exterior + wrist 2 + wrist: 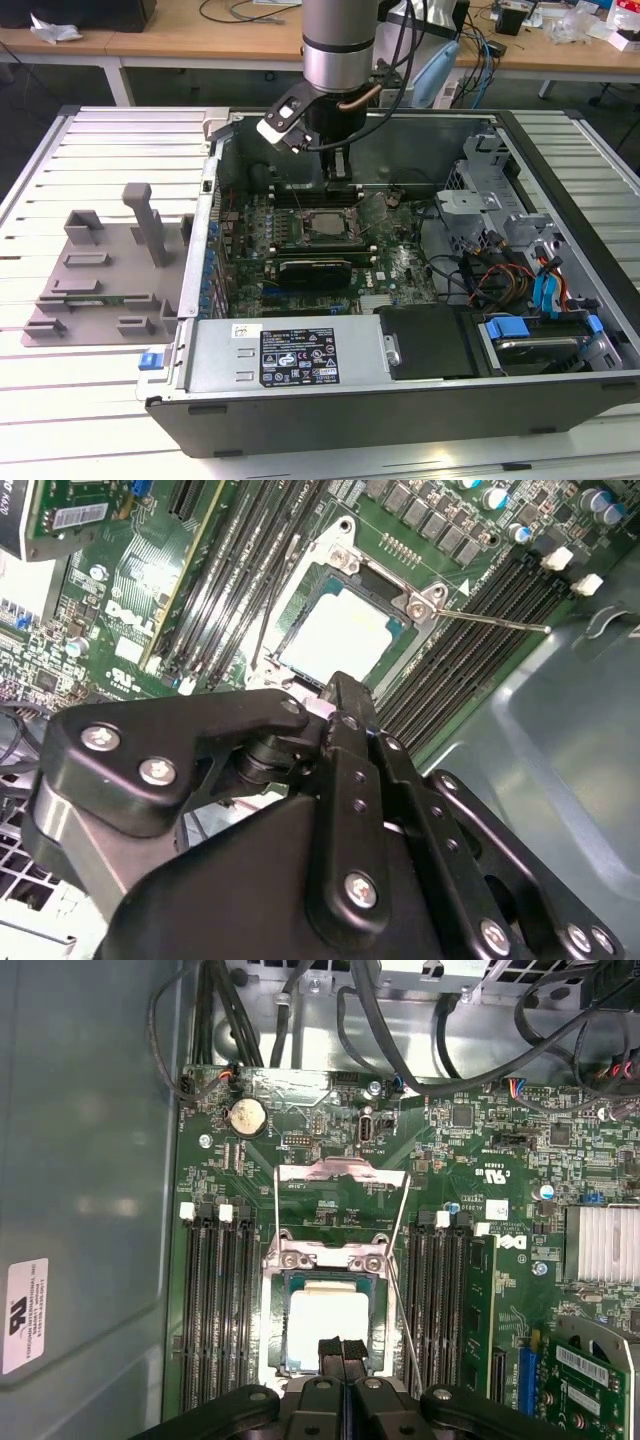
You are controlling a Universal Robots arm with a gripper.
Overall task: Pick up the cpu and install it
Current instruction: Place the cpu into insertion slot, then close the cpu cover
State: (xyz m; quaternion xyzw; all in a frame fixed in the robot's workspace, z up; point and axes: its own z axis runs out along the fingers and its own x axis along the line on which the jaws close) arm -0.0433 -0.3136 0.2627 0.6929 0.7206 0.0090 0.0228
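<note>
Black gripper (341,1346), clenched empty, hangs over the shiny silver square cpu (322,1322) lying inside the black square socket frame (276,1310).

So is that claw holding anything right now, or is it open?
Claw: closed, holding nothing, just above the silver chip.

The arm (338,40) drops straight down from the upper middle of the exterior view, wrist vertical and gripper (340,175) pointing downward. In the first wrist view its black fingers (328,1352) press together tip to tip, holding nothing.
</note>
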